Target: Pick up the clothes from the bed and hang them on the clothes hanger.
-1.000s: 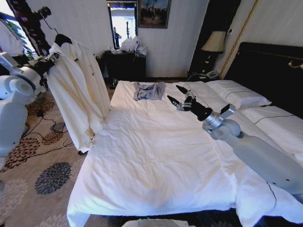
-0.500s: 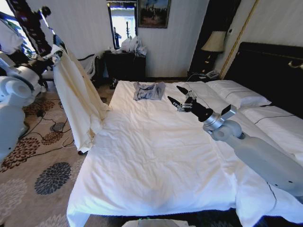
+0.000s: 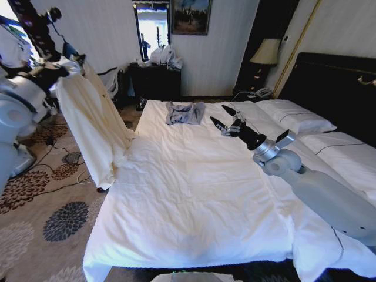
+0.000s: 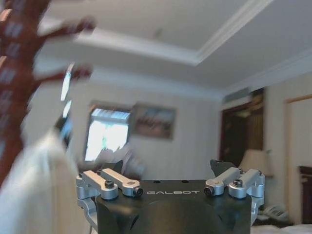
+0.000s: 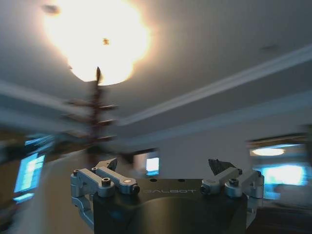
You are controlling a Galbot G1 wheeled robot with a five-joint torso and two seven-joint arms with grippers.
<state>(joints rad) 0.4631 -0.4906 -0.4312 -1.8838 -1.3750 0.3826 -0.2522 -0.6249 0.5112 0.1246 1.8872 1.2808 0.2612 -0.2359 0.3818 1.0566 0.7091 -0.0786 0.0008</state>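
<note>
The cream clothes (image 3: 94, 126) hang full length beside the bed's (image 3: 194, 194) left edge, with the hem near the carpet. A dark piece at their top looks like the clothes hanger (image 3: 77, 58), next to a dark wooden coat stand (image 3: 36, 28). My left gripper (image 3: 61, 69) is at the garment's shoulder. In the left wrist view it (image 4: 168, 168) is open with nothing between its fingers, and the cream cloth (image 4: 29, 195) lies off to one side. My right gripper (image 3: 226, 123) hovers open over the bed's far half, also open in its wrist view (image 5: 165, 168).
A small grey-blue garment (image 3: 184, 113) lies at the bed's far end. White pillows (image 3: 294, 117) and a black headboard (image 3: 335, 82) are on the right. A dark cabinet (image 3: 154, 79) stands against the back wall. Cables (image 3: 64, 158) lie on the patterned carpet.
The hanging clothes have turned and swung left towards the coat stand, from broad-on to narrower. My left arm moved left with them. The right gripper lifted slightly.
</note>
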